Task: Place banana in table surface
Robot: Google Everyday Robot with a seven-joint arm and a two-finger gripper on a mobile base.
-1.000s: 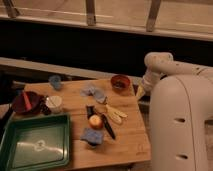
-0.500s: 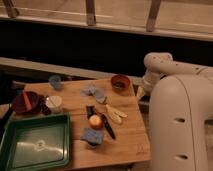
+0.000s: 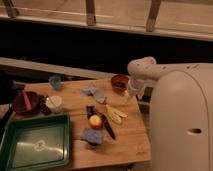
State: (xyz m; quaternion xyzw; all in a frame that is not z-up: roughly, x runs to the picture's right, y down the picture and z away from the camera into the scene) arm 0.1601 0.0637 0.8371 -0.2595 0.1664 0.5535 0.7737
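The banana [image 3: 115, 114] lies on the table surface [image 3: 125, 135], two pale cream curved lobes right of centre, next to the dark knife [image 3: 107, 126] and the round orange fruit [image 3: 95, 120]. My gripper [image 3: 131, 93] hangs at the end of the white arm over the table's back right edge, beside a brown bowl [image 3: 119, 82]. It is above and behind the banana, apart from it, and holds nothing that I can see.
A dark green tray [image 3: 35, 145] sits at the front left. A dark red bowl [image 3: 26, 102], a white cup [image 3: 53, 103], a blue cup [image 3: 55, 82] and blue cloth-like items [image 3: 94, 91] [image 3: 93, 135] stand on the tabletop. My white body [image 3: 182, 125] fills the right.
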